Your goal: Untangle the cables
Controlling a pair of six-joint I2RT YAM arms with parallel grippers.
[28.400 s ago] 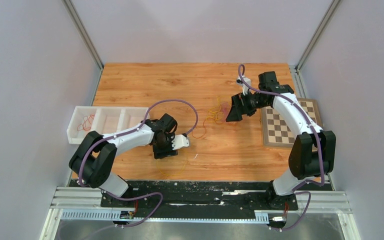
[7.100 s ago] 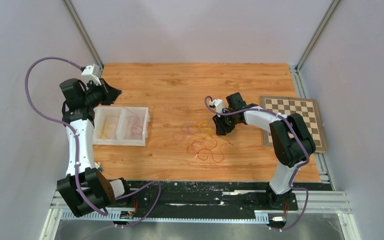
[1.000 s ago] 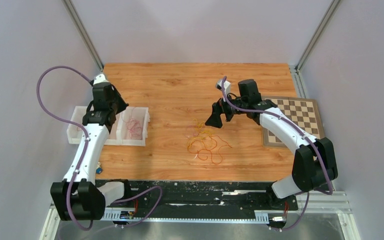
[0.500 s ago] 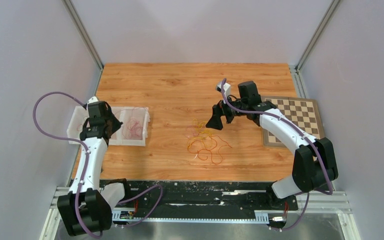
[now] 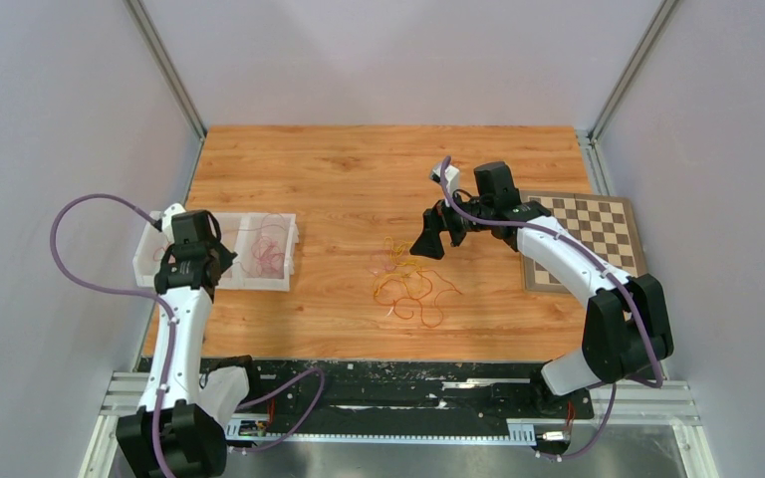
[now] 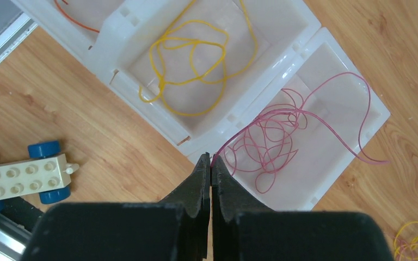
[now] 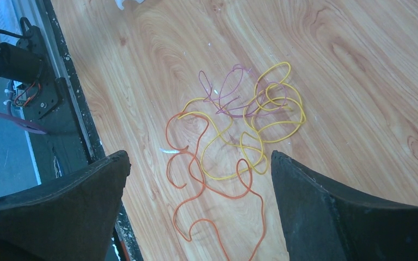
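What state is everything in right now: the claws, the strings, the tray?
left gripper: shut, pinching the pink cable by its end.
right gripper: open, above the tangle.
pink cable: coiled in the tray's end compartment, one loop over the rim.
yellow cable: loose in the middle compartment.
tangle: yellow, orange and purplish cables, not yet separated.

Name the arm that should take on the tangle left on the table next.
Right. The right gripper hangs open directly above the tangle. The left gripper is shut on the pink cable at the tray, well away from it.
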